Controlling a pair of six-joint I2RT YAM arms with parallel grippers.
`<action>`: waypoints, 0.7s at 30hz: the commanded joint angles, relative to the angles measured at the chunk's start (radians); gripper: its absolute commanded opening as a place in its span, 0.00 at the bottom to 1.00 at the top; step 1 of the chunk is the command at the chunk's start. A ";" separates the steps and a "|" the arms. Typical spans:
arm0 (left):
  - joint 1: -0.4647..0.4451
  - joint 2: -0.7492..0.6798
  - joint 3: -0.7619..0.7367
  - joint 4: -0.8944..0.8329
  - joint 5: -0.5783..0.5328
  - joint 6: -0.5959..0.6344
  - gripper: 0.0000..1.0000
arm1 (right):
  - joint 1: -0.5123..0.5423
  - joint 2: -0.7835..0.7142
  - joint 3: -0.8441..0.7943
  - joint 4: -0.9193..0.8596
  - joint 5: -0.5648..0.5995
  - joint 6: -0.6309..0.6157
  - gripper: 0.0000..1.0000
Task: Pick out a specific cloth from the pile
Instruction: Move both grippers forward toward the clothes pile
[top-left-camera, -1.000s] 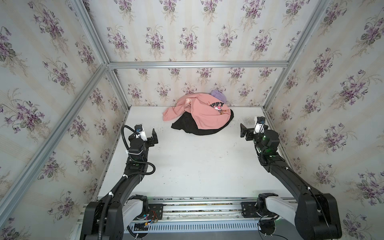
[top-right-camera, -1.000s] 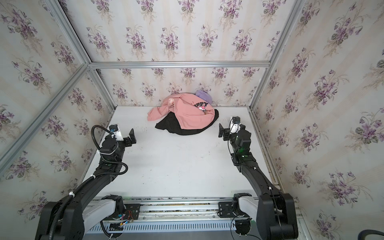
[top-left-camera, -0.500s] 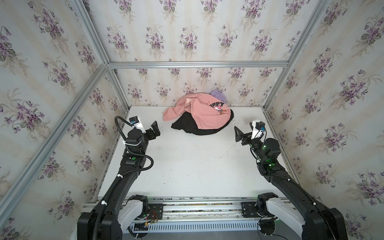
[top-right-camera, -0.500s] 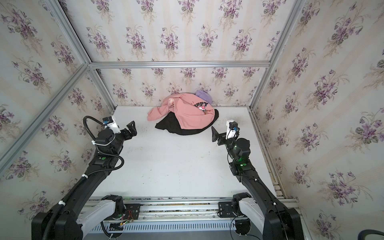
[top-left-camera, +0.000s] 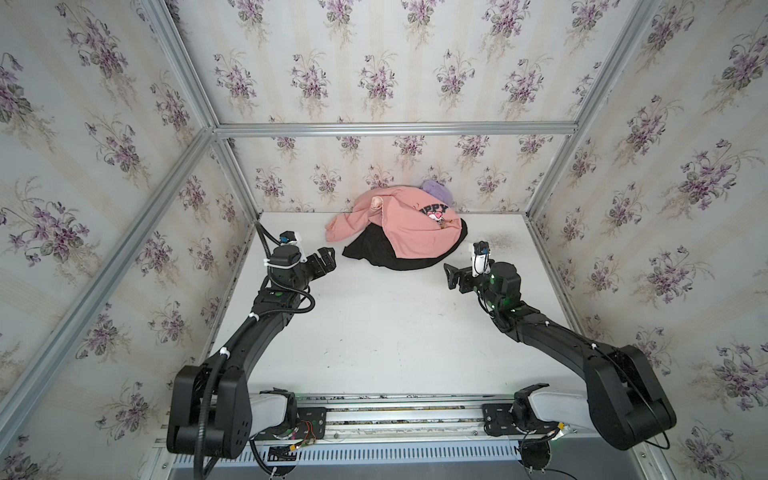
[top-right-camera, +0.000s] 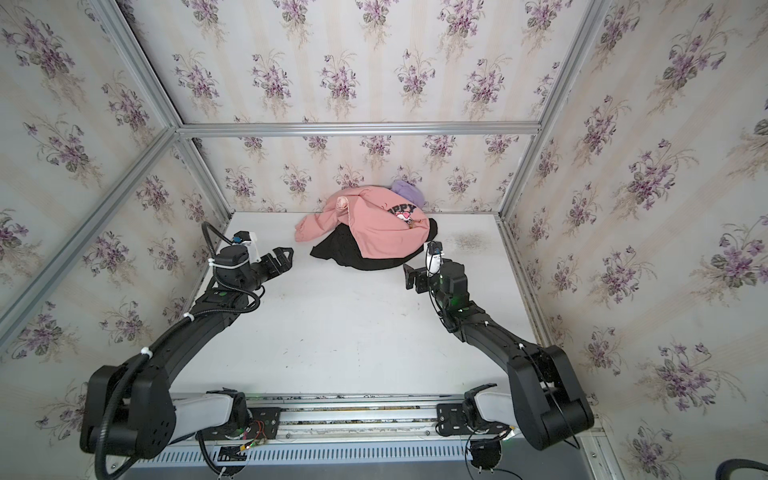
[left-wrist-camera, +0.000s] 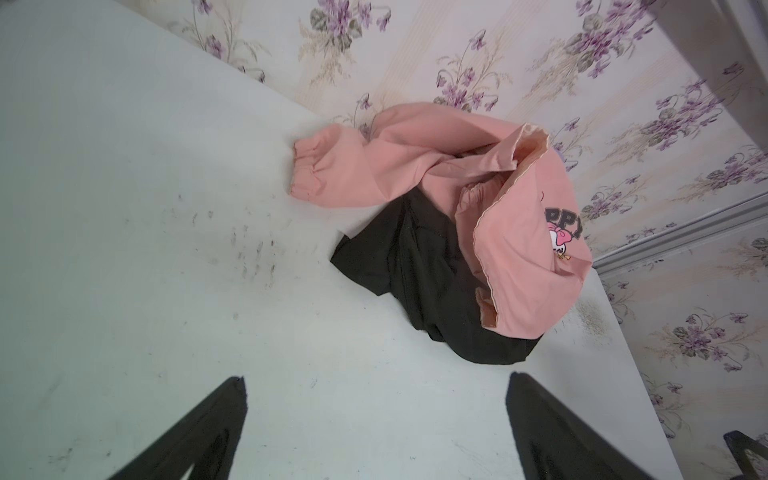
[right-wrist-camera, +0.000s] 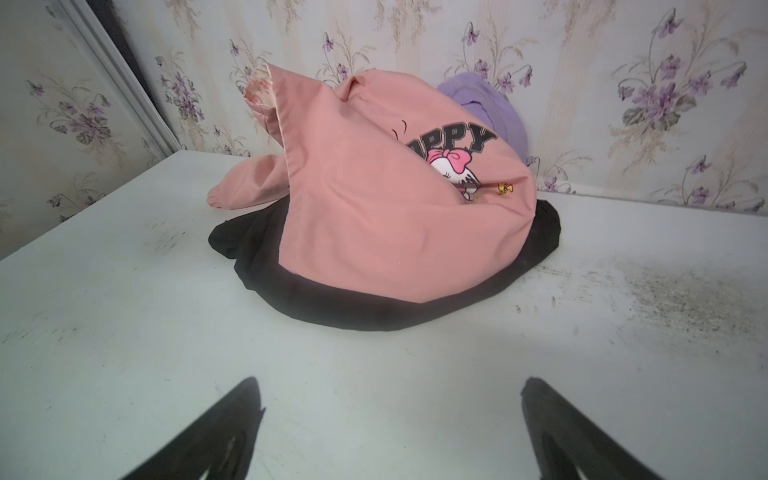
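In a top view: white table (top-right-camera: 353, 332) inside enclosure papered with purple flower print. Pile (top-right-camera: 370, 232) at back centre, against rear wall. Pink sweatshirt (top-right-camera: 378, 241) on top, black letters and cartoon print facing up, one sleeve trailing left. The cloth (top-right-camera: 336, 249), plain black, underneath, showing along pile's near and left edges. Lavender cloth (top-right-camera: 409, 192) at pile's rear right. Left gripper (top-right-camera: 288, 257) left of pile, jaws apart, empty, pointing at black edge, not touching. Right gripper (top-right-camera: 409, 276) near pile's near-right edge, empty. Metal rail (top-right-camera: 353, 415) along front.
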 joint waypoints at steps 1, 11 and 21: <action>-0.017 0.041 0.025 0.002 0.042 -0.064 1.00 | 0.010 0.045 0.042 -0.111 0.073 0.097 1.00; -0.109 0.214 0.122 -0.011 0.059 -0.120 1.00 | 0.010 0.138 0.050 -0.106 0.065 0.307 1.00; -0.114 0.390 0.236 -0.020 0.087 -0.119 0.99 | 0.010 0.232 0.056 -0.047 -0.109 0.482 1.00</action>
